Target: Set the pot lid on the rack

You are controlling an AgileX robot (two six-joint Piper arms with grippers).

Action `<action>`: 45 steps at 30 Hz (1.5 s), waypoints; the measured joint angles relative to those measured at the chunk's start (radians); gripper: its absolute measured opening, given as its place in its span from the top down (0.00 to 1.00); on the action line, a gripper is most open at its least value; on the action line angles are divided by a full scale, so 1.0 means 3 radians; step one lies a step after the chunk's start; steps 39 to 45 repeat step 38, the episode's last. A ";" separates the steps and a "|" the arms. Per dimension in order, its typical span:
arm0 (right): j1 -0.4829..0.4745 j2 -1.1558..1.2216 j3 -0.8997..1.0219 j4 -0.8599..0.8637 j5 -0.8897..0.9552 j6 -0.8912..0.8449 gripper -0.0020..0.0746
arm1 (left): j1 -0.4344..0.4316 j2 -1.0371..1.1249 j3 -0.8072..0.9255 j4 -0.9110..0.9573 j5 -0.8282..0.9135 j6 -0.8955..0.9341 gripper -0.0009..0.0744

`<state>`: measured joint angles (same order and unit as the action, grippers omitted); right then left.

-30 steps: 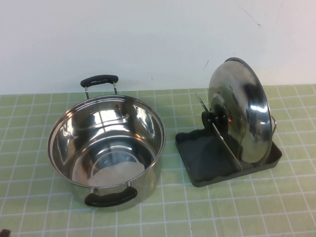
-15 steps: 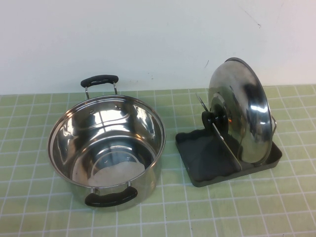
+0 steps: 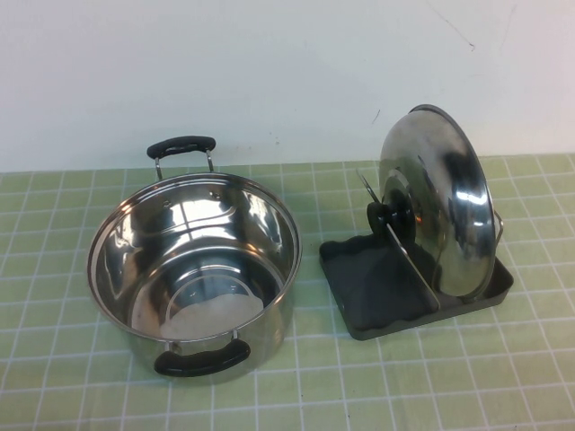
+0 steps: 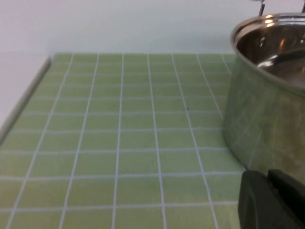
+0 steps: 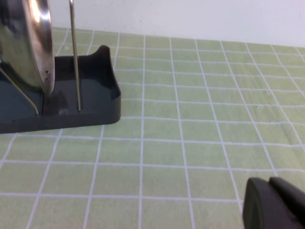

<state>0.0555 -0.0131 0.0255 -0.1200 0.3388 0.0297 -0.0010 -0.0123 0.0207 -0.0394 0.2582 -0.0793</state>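
The left gripper (image 4: 271, 200) hangs low over the green checked mat (image 3: 359, 386) just beside the steel pot (image 3: 193, 269) (open, on the left); its fingers are shut. Right of the pot, close by, the rack (image 3: 359, 287) holds the pot lid (image 3: 436, 211) upright on edge among its wire loops (image 3: 409, 256). The right gripper (image 5: 276, 202) sits near the rack; it is shut too.

Bare tabletop test bench: checked mat (image 3: 377, 386)
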 joint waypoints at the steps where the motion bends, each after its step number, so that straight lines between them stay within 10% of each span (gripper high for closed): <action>1: 0.0000 0.0000 0.0000 0.0000 0.0000 0.0000 0.98 | 0.0000 0.0000 0.0000 0.0035 0.0043 -0.0078 0.99; 45: 0.0000 0.0000 0.0000 0.0000 0.0000 0.0002 0.98 | 0.0000 0.0000 0.0000 -0.0067 0.0121 0.0148 0.99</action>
